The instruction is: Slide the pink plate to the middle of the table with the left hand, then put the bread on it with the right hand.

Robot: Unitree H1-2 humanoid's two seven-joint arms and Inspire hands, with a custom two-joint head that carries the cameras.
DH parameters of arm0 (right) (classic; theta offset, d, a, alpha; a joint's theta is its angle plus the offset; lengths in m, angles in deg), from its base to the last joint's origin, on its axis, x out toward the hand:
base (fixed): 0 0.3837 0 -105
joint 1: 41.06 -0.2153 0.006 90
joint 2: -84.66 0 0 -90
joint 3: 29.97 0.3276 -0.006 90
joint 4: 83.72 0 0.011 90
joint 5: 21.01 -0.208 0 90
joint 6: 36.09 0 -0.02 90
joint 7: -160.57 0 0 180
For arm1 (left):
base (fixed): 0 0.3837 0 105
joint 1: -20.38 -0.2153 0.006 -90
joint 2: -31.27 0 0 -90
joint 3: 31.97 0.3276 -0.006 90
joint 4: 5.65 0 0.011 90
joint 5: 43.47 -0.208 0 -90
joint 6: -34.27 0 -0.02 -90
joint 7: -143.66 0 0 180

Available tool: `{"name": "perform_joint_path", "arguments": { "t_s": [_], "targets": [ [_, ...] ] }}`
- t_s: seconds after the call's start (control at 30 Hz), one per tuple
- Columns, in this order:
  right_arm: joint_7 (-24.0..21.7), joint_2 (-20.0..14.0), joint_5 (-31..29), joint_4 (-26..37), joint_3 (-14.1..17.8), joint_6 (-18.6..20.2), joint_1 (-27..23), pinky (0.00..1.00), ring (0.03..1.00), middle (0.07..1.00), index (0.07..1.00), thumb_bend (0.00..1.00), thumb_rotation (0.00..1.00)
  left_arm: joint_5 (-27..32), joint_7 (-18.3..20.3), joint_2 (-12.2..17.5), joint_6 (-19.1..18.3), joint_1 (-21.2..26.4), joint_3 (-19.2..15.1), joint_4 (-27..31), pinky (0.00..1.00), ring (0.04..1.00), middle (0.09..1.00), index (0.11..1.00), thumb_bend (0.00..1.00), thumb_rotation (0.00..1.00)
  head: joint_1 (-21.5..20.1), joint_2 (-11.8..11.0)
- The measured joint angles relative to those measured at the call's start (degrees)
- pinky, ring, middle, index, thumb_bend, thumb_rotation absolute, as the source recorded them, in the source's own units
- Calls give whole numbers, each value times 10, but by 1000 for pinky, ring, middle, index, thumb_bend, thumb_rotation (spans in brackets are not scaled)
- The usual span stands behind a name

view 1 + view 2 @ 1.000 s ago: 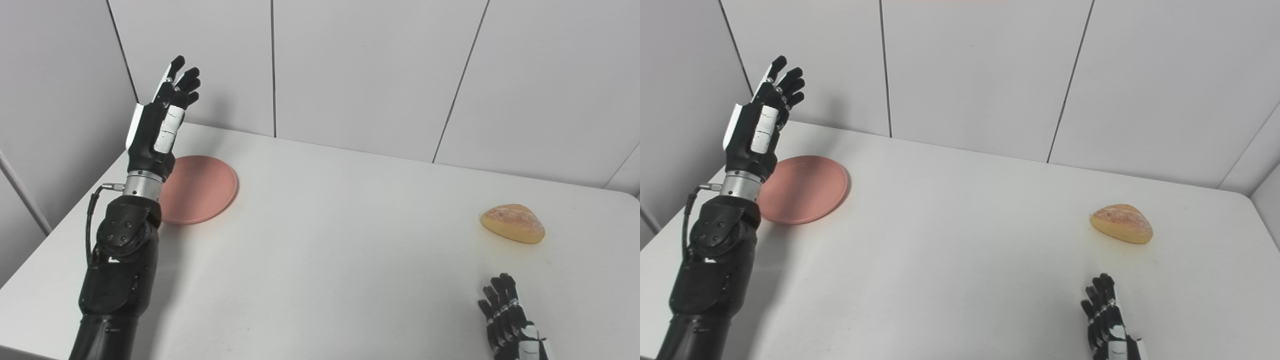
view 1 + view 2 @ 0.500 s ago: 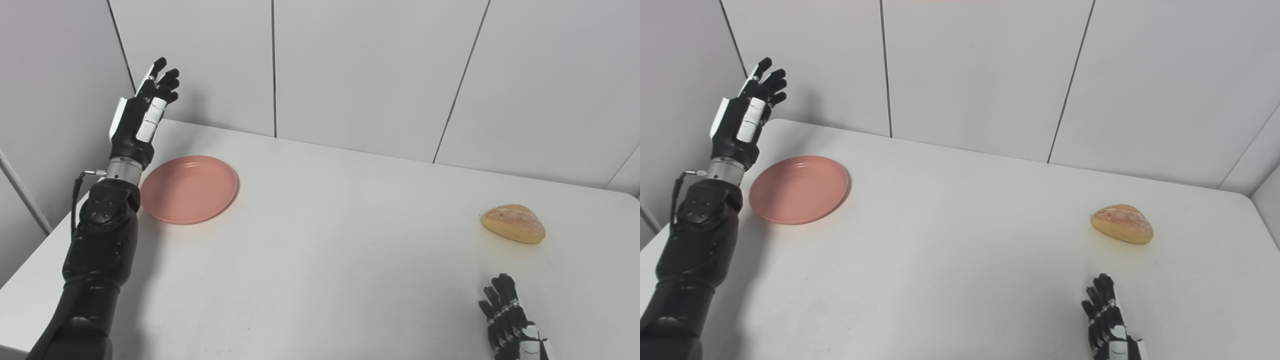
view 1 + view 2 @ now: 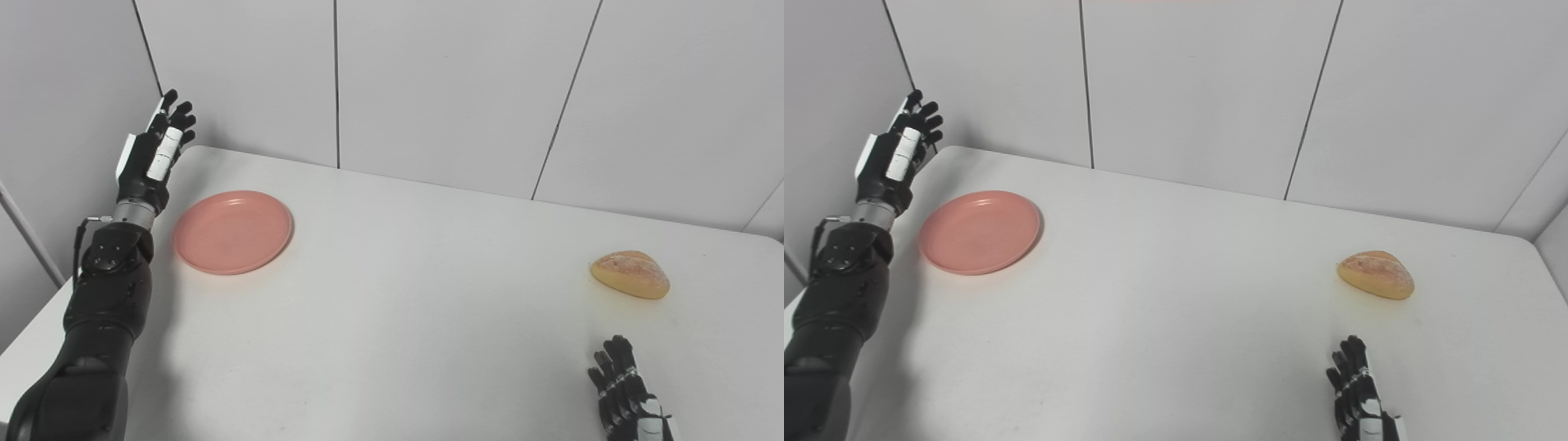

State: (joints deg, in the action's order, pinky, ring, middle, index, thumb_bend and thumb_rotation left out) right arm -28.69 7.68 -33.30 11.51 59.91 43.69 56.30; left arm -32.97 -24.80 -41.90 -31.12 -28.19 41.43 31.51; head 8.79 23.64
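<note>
Left of the pink plate (image 3: 233,231), left hand (image 3: 149,160) has swung outboard, fingers spread, empty — lining up the inward push.

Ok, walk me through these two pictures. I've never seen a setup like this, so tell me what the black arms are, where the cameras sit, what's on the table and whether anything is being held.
The black arms belong to a humanoid robot standing at a white table. Each arm ends in a hand with fingers and a thumb. Both pictures come from two cameras set side by side on the robot's head, so they show the same scene from slightly different spots.

The left hand is raised at the table's far left edge, fingers spread, holding nothing. It is beside the pink plate and not touching it. The right hand is low at the near right, also open and empty.

Two things lie on the table: the empty plate at the far left and a piece of bread at the right, a little beyond the right hand. Nothing is held.
</note>
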Motion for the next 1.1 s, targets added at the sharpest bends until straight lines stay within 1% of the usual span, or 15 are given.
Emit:
{"name": "perform_joint_path", "arguments": {
  "t_s": [0.13,0.2,0.3,0.4,0.5,0.57,0.7,0.77,0.83,0.93,1.0,1.1],
  "targets": [
    [0,0,0,0,0,0,0,1000,990,989,972,794,1000,-7,-5,1,0,0,-3,0,906,926,943,962,1000,830,-1,1],
    [0,0,0,0,0,0,0,1000,991,990,972,792,1000,-8,-5,1,0,-2,-5,0,896,923,942,958,985,837,-1,1],
    [0,0,0,0,0,0,0,1000,989,989,973,802,1000,-14,-5,1,0,-9,-5,0,900,922,945,969,951,838,-1,4],
    [0,0,0,2,0,0,0,1000,989,989,971,806,1000,-18,-5,1,0,-22,-5,-3,893,924,950,988,949,835,-2,5],
    [0,0,0,3,1,0,1,1000,992,990,973,798,1000,-28,-7,1,0,-33,-4,-12,869,915,937,989,932,836,-3,8],
    [1,0,0,4,2,0,2,1000,993,990,974,795,1000,-32,-18,1,0,-39,-4,-18,872,918,939,994,914,837,-3,8],
    [1,-1,-2,5,3,0,4,1000,995,991,977,790,1000,-39,-27,2,0,-39,-3,-33,890,931,951,1000,889,836,-2,10],
    [1,-1,-1,5,3,0,4,1000,992,988,975,797,1000,-39,-27,3,0,-39,-4,-42,871,928,953,1000,864,826,-3,11],
    [1,-1,-1,6,3,0,4,1000,991,987,976,800,1000,-39,-28,3,0,-39,-4,-48,859,926,952,999,860,823,-4,11],
    [1,-1,-2,6,3,0,4,1000,991,989,980,801,1000,-43,-33,3,0,-38,-4,-58,848,922,952,1000,907,816,-4,11],
    [1,-1,-2,6,3,0,4,1000,986,985,974,802,1000,-45,-37,3,0,-38,-4,-61,868,924,953,1000,918,809,-5,11],
    [1,-1,-1,6,3,0,4,1000,984,983,974,806,1000,-45,-41,5,0,-35,-4,-64,895,922,948,995,897,813,-5,11]
  ]
}}
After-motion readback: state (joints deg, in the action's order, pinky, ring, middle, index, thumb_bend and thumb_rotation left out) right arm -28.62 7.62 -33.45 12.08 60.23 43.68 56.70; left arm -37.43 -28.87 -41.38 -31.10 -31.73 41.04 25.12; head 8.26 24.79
